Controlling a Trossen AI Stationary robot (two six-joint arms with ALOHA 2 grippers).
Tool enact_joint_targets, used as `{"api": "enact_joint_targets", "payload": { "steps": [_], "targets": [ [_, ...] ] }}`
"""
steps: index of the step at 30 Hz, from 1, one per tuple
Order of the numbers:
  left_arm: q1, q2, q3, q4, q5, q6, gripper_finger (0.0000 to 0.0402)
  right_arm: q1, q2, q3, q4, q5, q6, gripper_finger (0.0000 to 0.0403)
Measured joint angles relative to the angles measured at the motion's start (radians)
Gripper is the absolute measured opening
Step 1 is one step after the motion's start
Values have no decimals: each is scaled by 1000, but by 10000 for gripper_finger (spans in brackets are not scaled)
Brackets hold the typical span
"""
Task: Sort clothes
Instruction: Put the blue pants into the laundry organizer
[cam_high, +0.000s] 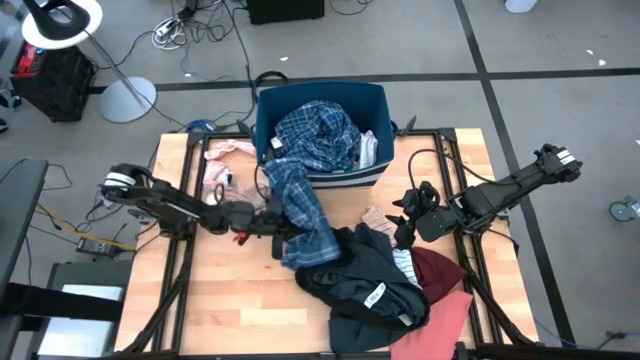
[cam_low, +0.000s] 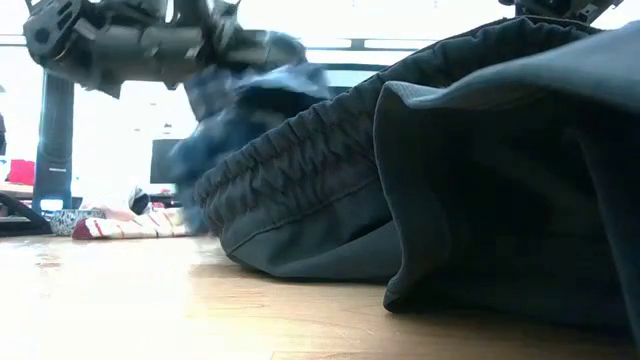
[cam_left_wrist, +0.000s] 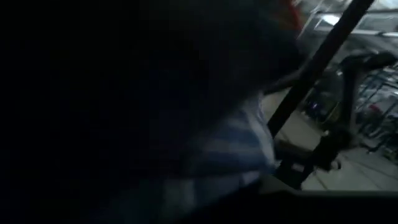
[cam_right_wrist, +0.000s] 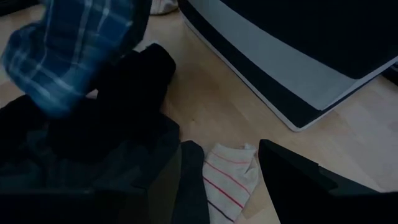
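Observation:
A blue plaid garment (cam_high: 300, 200) spills from the navy bin (cam_high: 375, 100) over its near rim and out over the table. My left gripper (cam_high: 283, 225) is at its lower part, shut on it, and the cloth covers the fingers. In the low view the plaid (cam_low: 235, 100) hangs beside that arm. My right gripper (cam_right_wrist: 239, 186) is open and empty, held well above a white red-striped sock (cam_right_wrist: 227, 177) that lies flat on the table (cam_high: 375, 215). A dark grey garment (cam_high: 365, 285) lies heaped at the near middle. My left gripper holds the blue plaid garment at a bunched part (cam_high: 292, 222) below the bin's near rim. The cloth itself hides the fingers and fills much of the left wrist view (cam_left_wrist: 217, 162). The upper end stays in the bin and the lower end (cam_high: 315, 250) hangs in the air by the dark pile.
A maroon garment (cam_high: 440, 268) and a salmon pink one (cam_high: 450, 318) lie at the near right. A pink garment (cam_high: 222, 160) and a striped sock (cam_low: 130, 225) lie left of the bin. The bin's white-edged wall (cam_right_wrist: 267, 68) stands just beyond my right gripper. Bare wood (cam_high: 230, 300) shows at the near left.

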Motion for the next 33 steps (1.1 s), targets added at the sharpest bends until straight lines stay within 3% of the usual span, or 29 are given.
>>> {"api": "enact_joint_targets", "payload": {
  "steps": [6,12,17,22,27,33],
  "targets": [
    [113,-67,144,-68,133,98,1,0,0,0,3,4,0,217],
    [252,-76,450,-467,247,209,1,0,1,0,3,4,0,217],
    [344,-72,765,-830,248,385,0,0,1,0,3,5,-6,217],
    [434,-75,1002,-992,214,488,0,0,1,0,2,14,-20,217],
    [512,-74,1068,-1043,43,536,0,0,1,0,2,18,-35,217],
    [583,-34,1068,-1297,21,534,0,0,1,0,2,18,-36,217]
  ]
}}
